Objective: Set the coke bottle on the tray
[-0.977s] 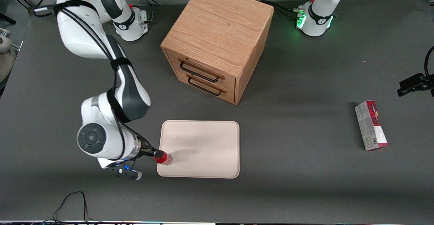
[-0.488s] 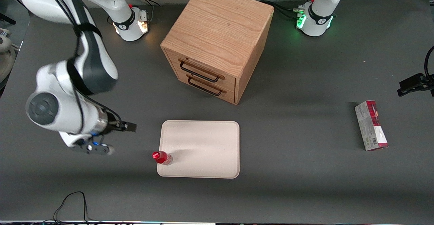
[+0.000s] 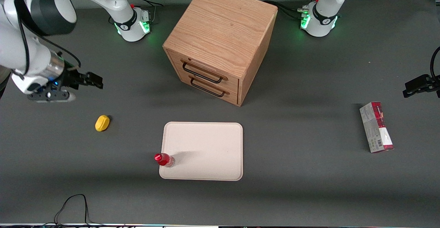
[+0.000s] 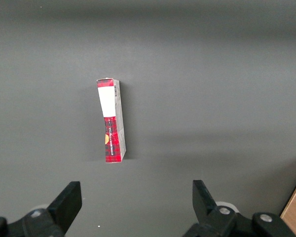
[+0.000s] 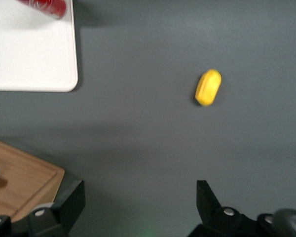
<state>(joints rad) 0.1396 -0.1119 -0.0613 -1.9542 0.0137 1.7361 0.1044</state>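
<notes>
Nearest your camera, the small red coke bottle with its red cap stands upright on the flat cream-beige tray, just inside the tray's near corner at the working arm's end. That puts it well apart from the pincer and lower, nearer the camera than the gripper is. You'll find a small yellow oval object on the dark grey table almost beneath the gripper, a little nearer to you. The gripper itself hangs above bare table, fingers spread apart, holding nothing. Farther off stands the oak two-drawer cabinet. Toward the parked arm's end lies a red-and-grey rectangular carton.
</notes>
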